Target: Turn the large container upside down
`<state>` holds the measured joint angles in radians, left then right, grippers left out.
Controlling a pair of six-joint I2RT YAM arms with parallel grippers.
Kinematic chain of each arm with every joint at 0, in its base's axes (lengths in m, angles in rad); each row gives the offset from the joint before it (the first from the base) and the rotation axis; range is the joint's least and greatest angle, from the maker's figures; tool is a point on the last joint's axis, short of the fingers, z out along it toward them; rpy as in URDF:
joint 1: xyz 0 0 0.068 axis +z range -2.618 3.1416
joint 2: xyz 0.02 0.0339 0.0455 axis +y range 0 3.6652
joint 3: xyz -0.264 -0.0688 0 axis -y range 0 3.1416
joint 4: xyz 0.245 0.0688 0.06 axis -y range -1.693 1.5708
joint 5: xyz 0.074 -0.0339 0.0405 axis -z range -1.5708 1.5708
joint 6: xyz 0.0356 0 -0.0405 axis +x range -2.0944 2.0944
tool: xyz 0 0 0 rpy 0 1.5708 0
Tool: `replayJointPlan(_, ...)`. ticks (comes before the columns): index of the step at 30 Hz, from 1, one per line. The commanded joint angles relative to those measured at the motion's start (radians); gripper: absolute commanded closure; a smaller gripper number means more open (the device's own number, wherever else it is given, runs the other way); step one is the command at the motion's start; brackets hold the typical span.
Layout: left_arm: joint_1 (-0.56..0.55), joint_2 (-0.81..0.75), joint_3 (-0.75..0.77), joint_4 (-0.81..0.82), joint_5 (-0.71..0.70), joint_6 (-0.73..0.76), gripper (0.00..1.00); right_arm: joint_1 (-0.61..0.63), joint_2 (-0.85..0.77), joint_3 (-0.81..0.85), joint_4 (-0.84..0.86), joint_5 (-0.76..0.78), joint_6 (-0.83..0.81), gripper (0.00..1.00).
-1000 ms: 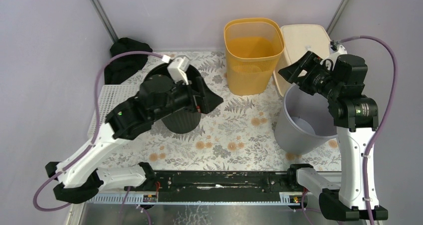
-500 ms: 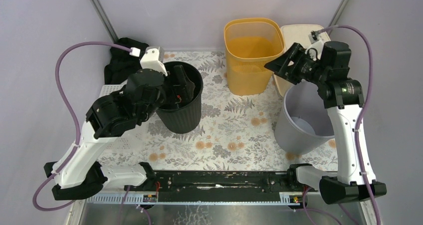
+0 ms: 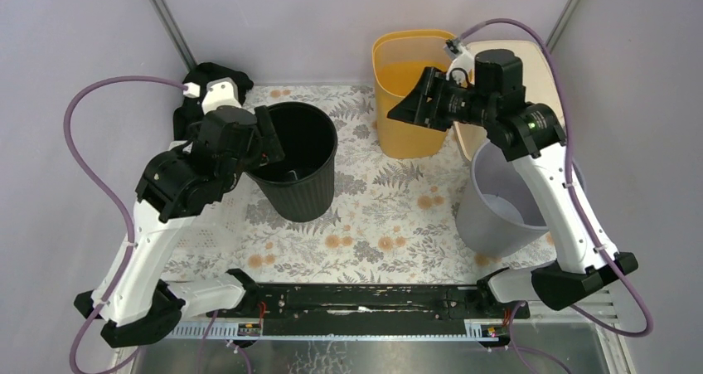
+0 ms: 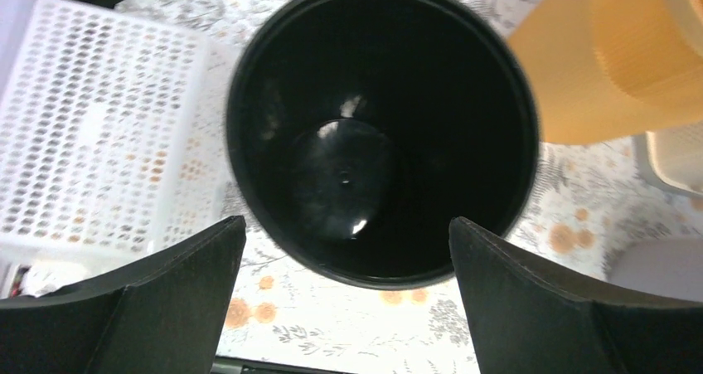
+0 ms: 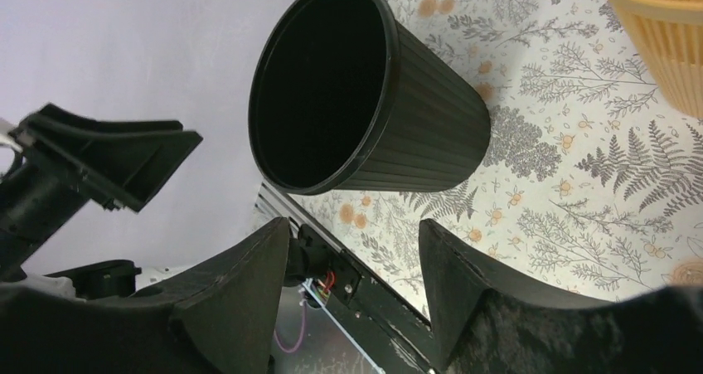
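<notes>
- So, what is on the table?
- Three open containers stand on a floral mat [image 3: 390,200], all upright with their mouths up. The black bin [image 3: 294,162] is left of centre. The yellow bin [image 3: 398,117] is at the back, centre, apart from the black one. The grey bucket [image 3: 497,212] is at the front right.
- And which one are the arms turned to?
- Both wrist cameras face the black bin. The left gripper [image 3: 269,138] hangs above its left rim and looks into it at a slant. The jaws are spread wide with nothing between them. The inside of the bin shows only its bare bottom.
- And the right one?
- The right gripper [image 3: 414,104] is raised in front of the yellow bin and points left toward the black bin. Its jaws are partly apart, hold nothing and touch nothing.
- What else lies around?
- A white tray [image 4: 99,125] with holes lies flat just left of the black bin. A black cloth [image 3: 239,78] sits in the back left corner. A cream box [image 4: 676,154] is beside the yellow bin, behind the bucket.
- Is anything in the way?
- The right arm crosses over the grey bucket and the cream box, hiding part of each. The left arm covers much of the tray. Bare mat lies between the black bin and the yellow bin.
</notes>
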<state>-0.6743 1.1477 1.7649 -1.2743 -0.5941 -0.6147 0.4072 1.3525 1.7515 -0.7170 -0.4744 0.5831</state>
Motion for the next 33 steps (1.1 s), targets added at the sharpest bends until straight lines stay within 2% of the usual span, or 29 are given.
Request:
replayJointPlan(1,0.091,-0.019,-0.066,-0.024,0.010,0.047,0.00,0.091,0.046,0.081,-0.050,0.069,-0.063,0.35)
replayJointPlan(8,0.189,-0.019,-0.113,0.012,0.083,0.096,0.00,0.249,0.160,0.139,-0.296,0.396,-0.150,0.37)
replayJointPlan(13,0.217,0.008,-0.069,0.006,0.084,0.137,0.00,0.268,0.122,-0.002,-0.360,0.579,-0.152,0.38)
replayJointPlan(22,0.253,0.022,-0.094,0.041,0.135,0.170,0.00,0.265,-0.005,-0.299,-0.388,0.745,-0.123,0.39)
replayJointPlan(25,0.264,0.021,-0.116,0.057,0.167,0.181,0.00,0.247,-0.025,-0.339,-0.407,0.800,-0.125,0.38)
replayJointPlan(33,0.278,0.030,-0.151,0.080,0.201,0.188,0.00,0.099,-0.094,-0.403,-0.406,0.821,-0.166,0.38)
